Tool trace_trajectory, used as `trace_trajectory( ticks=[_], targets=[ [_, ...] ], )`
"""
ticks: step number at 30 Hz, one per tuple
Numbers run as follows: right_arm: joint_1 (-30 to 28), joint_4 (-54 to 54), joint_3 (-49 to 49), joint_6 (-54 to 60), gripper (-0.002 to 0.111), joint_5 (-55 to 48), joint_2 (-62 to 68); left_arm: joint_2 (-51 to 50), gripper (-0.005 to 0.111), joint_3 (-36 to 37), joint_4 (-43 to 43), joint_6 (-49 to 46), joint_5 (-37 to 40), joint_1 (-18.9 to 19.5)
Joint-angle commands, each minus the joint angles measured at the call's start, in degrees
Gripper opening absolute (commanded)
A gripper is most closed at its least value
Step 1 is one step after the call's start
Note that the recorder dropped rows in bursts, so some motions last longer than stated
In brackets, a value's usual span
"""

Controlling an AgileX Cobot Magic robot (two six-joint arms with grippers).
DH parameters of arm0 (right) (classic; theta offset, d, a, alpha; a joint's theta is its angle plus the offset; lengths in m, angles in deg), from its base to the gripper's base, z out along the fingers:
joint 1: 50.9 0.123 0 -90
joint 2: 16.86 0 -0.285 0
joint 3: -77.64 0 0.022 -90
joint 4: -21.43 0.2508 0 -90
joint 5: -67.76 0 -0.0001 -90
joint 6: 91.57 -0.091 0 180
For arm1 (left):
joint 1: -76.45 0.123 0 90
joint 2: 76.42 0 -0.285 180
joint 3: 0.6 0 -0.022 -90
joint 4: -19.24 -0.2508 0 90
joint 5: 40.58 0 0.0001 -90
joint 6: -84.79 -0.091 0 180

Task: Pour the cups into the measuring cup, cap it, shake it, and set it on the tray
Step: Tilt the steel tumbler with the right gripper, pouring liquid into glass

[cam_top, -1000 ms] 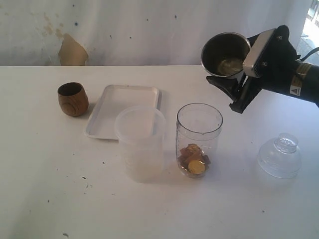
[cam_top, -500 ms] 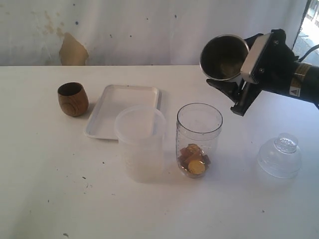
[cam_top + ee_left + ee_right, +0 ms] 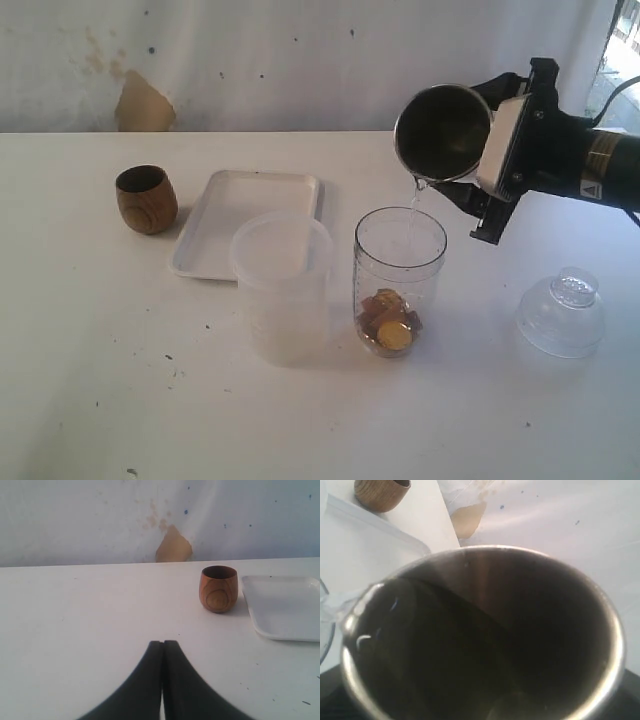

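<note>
My right gripper (image 3: pixel 472 138) is shut on the stainless-steel tumbler (image 3: pixel 445 132), which is tipped mouth-down toward the measuring cup (image 3: pixel 400 280). A thin clear stream runs from the tumbler's lip into the measuring cup. Brown and yellow pieces (image 3: pixel 390 322) lie at its bottom. The tumbler's dark inside (image 3: pixel 480 630) fills the right wrist view and hides the jaws. The brown wooden cup (image 3: pixel 146 199) stands upright left of the white tray (image 3: pixel 245 190). My left gripper (image 3: pixel 163 642) is shut on nothing, well above the table, with the wooden cup (image 3: pixel 218 588) and the tray (image 3: pixel 285 605) ahead of it.
A frosted plastic jug (image 3: pixel 282 285) stands just left of the measuring cup, in front of the tray. A clear domed lid (image 3: pixel 562 312) rests on the table at the right. A white wall closes off the back.
The right gripper has rolled the steel tumbler further over and shifted it slightly left above the measuring cup; liquid now streams out. Nothing else has moved.
</note>
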Motion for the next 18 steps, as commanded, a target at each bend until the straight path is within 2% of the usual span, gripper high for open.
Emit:
trace_trajectory(
  ticks=[1,18],
  targets=[
    [-0.4,1.2,-0.71,3.63,0.0,2.07,-0.85,0.3,0.0,0.28,0.05,0.1,-0.63,0.0],
    [-0.4,-1.13,-0.71,11.57,0.0,2.29,-0.85,0.3,0.0,0.28,0.05,0.1,-0.63,0.0]
  ],
)
